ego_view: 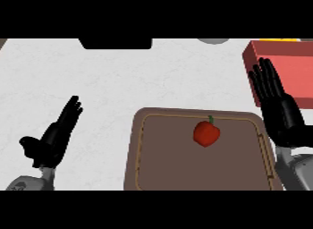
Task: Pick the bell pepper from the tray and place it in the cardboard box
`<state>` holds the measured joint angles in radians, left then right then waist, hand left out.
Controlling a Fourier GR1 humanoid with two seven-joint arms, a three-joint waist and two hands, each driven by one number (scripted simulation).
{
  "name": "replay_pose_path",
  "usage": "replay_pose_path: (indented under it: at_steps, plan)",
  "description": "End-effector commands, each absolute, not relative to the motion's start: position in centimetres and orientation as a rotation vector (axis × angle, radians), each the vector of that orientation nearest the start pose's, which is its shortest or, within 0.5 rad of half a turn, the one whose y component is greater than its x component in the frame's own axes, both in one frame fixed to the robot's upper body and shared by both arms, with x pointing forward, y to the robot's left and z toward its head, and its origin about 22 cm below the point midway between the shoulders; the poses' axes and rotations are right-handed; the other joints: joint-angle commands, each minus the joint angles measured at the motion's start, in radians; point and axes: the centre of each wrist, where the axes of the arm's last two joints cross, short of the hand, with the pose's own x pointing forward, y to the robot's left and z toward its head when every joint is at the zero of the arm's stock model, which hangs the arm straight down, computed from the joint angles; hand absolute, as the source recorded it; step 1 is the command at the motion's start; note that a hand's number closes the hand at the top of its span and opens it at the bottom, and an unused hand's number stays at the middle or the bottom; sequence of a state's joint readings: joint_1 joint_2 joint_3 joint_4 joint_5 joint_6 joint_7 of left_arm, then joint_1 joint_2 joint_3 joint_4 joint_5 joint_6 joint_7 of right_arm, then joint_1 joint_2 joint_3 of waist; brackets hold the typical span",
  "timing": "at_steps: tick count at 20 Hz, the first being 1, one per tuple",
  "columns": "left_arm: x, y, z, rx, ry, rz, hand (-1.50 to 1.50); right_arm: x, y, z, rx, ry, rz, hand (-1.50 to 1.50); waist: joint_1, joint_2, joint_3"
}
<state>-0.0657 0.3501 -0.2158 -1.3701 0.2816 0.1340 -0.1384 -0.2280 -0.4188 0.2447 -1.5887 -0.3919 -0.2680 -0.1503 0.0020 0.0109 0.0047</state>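
At the left of the head view, the robot's left hand (53, 136) rests open above the pale tabletop (120, 80), fingers straight and pointing up and slightly right, thumb out to the left, holding nothing. It stands well apart from the tray's left edge.

In the lower middle lies the brown tray (159, 179), its rim rounded at the corners, with a thin lighter line running just inside the border. The red bell pepper (206, 133) sits on the tray's upper half, right of centre, its small green stem pointing up; nothing touches it.

Along the tray's right edge, the right hand (281, 114) is held open with fingers straight and pointing up toward the far side of the tabletop, empty. Its fingertips overlap the lower left part of the red box (298, 60), which occupies the upper right corner with a lighter red floor inside darker walls; a yellow strip (278, 40) shows at its top edge.

Along the far edge, a dark object (115, 43) sits left of centre and a grey rounded shape (213, 40) lies to its right, both cut off by the view.
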Motion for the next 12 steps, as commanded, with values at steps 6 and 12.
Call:
replay_pose_path:
  at_steps: [6,12]
  plan:
    - [28.1,30.2,4.7,0.247,-1.733,-0.417,0.00,28.2,-30.3,14.5,-0.717,-1.949,-0.080,-1.50,-0.112,-0.063,-0.018]
    - [27.6,29.3,4.6,0.176,-1.701,-0.458,0.00,23.4,-30.7,11.4,-0.978,-1.656,0.203,-1.50,-0.095,-0.041,-0.017]
